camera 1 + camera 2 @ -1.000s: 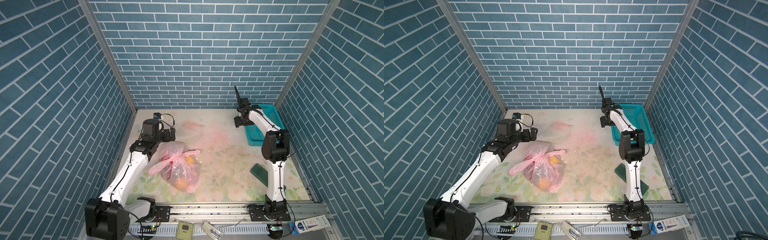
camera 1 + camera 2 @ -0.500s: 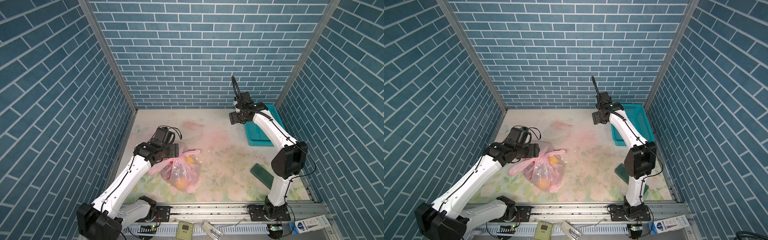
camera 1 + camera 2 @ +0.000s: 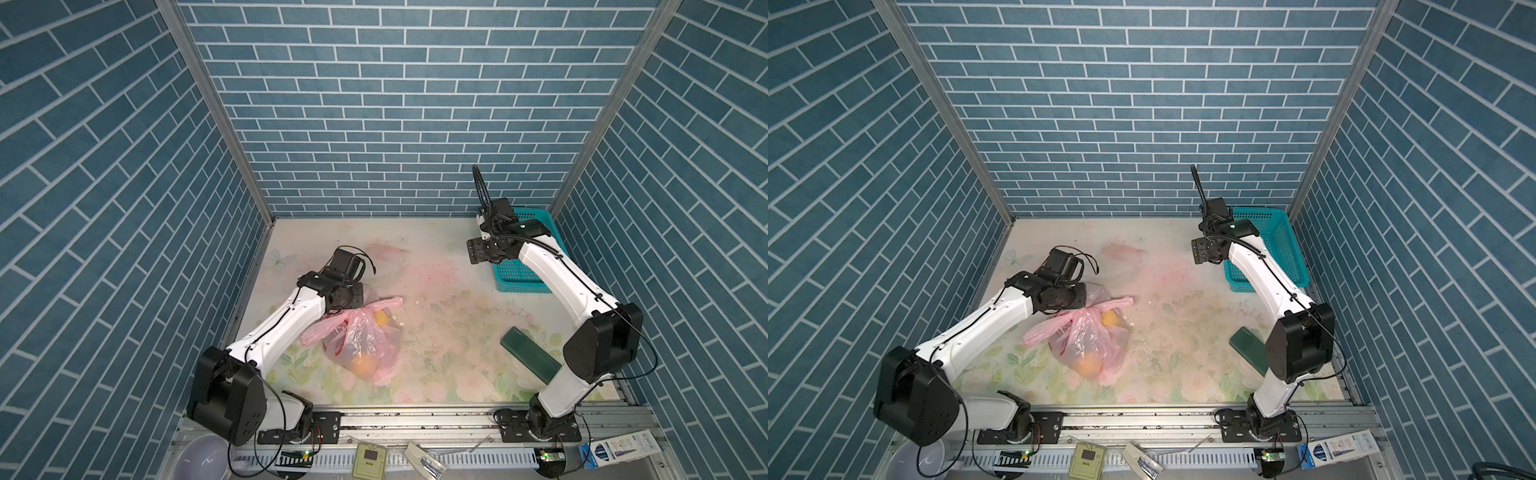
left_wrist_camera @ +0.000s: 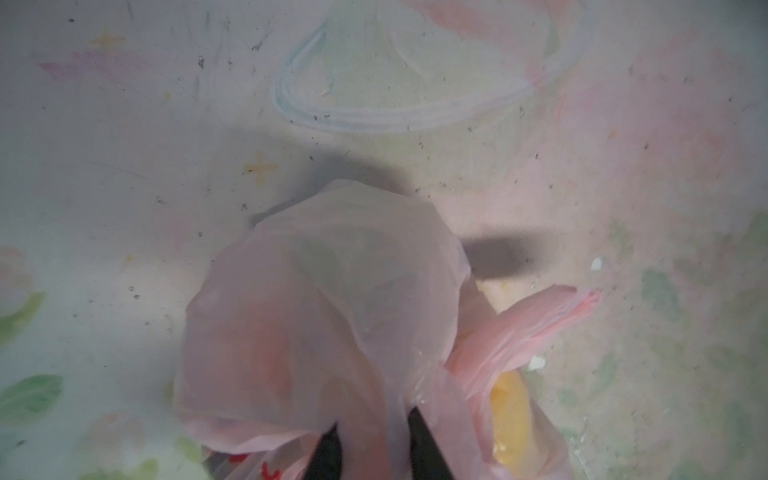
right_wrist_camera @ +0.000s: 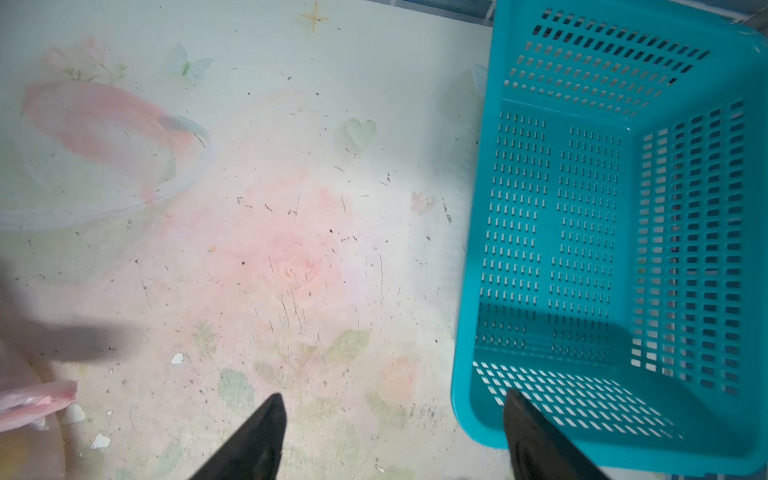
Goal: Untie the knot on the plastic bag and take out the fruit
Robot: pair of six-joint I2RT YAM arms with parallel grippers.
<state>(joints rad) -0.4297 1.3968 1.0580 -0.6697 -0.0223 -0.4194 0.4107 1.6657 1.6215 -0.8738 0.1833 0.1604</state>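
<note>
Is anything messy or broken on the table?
Yes: small white flakes lie scattered on the table mat beside the plastic bag, and the mat is speckled with dark scratches. Nothing looks broken.

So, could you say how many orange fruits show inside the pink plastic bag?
2 orange fruits: one beside the knot, one at the bag's near end; others possibly hidden.

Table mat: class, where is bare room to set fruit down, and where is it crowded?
Bare: the middle of the mat, between the plastic bag and the teal basket; also the far strip by the back wall. Crowded: the left side, where the left gripper pinches the bag, and the right edge with basket and dark green slab.
</note>
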